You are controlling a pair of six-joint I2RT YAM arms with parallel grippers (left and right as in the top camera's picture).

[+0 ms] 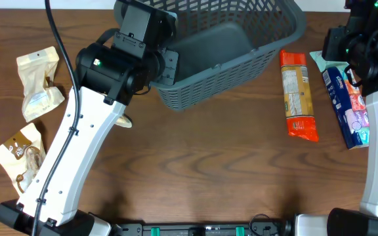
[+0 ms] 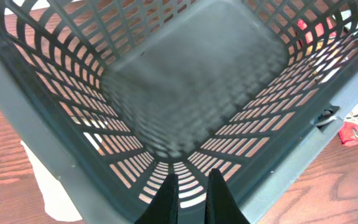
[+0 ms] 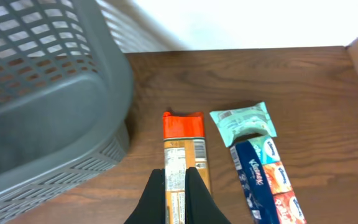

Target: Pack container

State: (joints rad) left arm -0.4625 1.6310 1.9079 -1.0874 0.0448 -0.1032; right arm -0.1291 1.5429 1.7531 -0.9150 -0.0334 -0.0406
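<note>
Currently: left gripper [image 2: 191, 198] fingers shut and empty above container [image 2: 191, 93], floor beyond tips; right gripper [image 3: 175, 198] fingers pressed together, orange packet [image 3: 182, 127] just ahead

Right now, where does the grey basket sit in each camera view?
Overhead: container at top centre.
Left wrist: container fills the frame, camera looking into it.
Right wrist: container at upper left, outer wall showing.
Shared landmark: orange packet to its right, overhead and right wrist; unclear in left wrist.

The container [image 1: 202, 88] is dark grey with slotted lattice walls. Right of it lie an orange packet [image 1: 298, 95], a mint-green pack [image 3: 243, 122] and a blue tissue pack [image 1: 343, 98], all on the brown wood-grain table [image 1: 209, 164].
</note>
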